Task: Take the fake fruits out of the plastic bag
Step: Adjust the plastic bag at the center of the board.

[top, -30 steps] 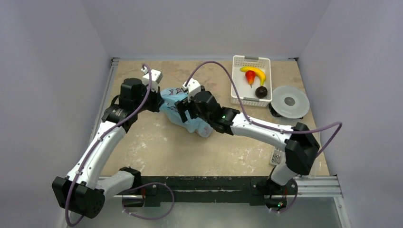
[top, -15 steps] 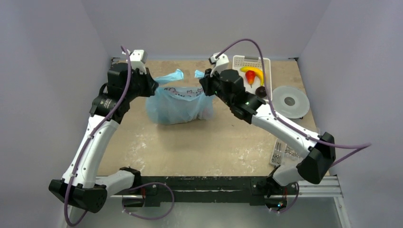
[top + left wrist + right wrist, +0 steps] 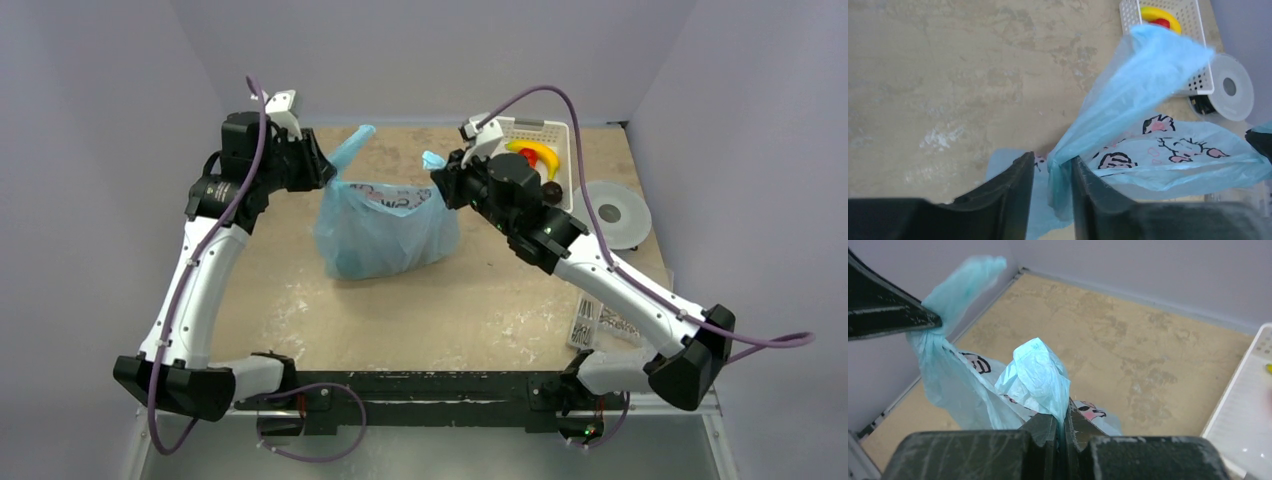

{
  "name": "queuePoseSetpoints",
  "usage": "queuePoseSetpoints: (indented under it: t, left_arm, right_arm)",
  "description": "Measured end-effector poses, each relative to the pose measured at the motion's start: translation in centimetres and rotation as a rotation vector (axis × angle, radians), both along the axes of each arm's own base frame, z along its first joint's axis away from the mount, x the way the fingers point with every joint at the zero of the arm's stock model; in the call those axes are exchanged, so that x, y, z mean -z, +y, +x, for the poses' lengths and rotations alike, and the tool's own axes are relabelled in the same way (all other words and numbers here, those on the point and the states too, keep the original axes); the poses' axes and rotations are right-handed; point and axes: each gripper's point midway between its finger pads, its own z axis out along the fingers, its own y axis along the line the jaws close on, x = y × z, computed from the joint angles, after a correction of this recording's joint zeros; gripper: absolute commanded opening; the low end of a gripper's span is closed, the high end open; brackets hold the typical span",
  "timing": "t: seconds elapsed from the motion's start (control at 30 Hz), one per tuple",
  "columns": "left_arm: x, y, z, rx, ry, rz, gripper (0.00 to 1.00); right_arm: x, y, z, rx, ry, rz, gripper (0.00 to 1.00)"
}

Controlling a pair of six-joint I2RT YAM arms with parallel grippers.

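Observation:
The light-blue plastic bag (image 3: 385, 230) hangs spread between my two grippers, its cartoon print facing up. My right gripper (image 3: 445, 185) (image 3: 1062, 417) is shut on the bag's right tie handle (image 3: 1035, 375), which bunches up above the jaws. My left gripper (image 3: 322, 168) (image 3: 1052, 160) stands open; the left tie handle (image 3: 1143, 75) runs between its jaws and lies against the right finger (image 3: 1088, 190), with a gap to the left one. The fake fruits are in the white basket: none shows through the bag.
A white slotted basket (image 3: 520, 122) sits at the back right, holding a yellow banana (image 3: 540, 152), a small red pear-shaped fruit (image 3: 527, 160) and a dark round fruit (image 3: 551, 190). A grey disc (image 3: 610, 212) lies to its right. Walls close in the table.
Both arms rose and pulled apart, lifting the crumpled bag by its handles until it hangs spread. The right jaws closed on a handle; the left jaws have just parted.

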Motion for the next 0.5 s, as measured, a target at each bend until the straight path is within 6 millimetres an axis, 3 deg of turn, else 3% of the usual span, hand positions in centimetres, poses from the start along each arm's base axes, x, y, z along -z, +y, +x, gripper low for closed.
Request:
queuePoseSetpoints:
  t: [0.1, 0.17, 0.23, 0.3, 0.4, 0.5]
  left_arm:
    - [2.0, 0.2, -1.5, 0.003, 0.038, -0.003, 0.74]
    - [4.0, 0.6, -3.4, -0.007, 0.081, -0.01, 0.83]
    - [5.6, 0.8, -6.1, -0.01, 0.122, -0.03, 0.85]
    - [5.9, 0.8, -8.9, -0.006, 0.128, -0.068, 0.85]
    - [4.2, 0.4, -12.9, 0.012, 0.048, -0.164, 0.8]
    - [2.2, 0.1, -16.7, 0.034, -0.031, -0.261, 0.77]
  right_arm:
    - [3.4, -0.8, -2.1, -0.035, 0.07, 0.011, 0.0]
    - [5.6, -0.8, -3.3, -0.06, 0.121, 0.009, 0.02]
    - [7.8, -0.6, -4.4, -0.089, 0.169, -0.002, 0.07]
    - [9.4, -0.3, -5.4, -0.118, 0.206, -0.011, 0.12]
    - [10.2, -0.1, -6.5, -0.153, 0.23, -0.009, 0.15]
    - [9.5, 0.0, -6.8, -0.166, 0.226, 0.016, 0.19]
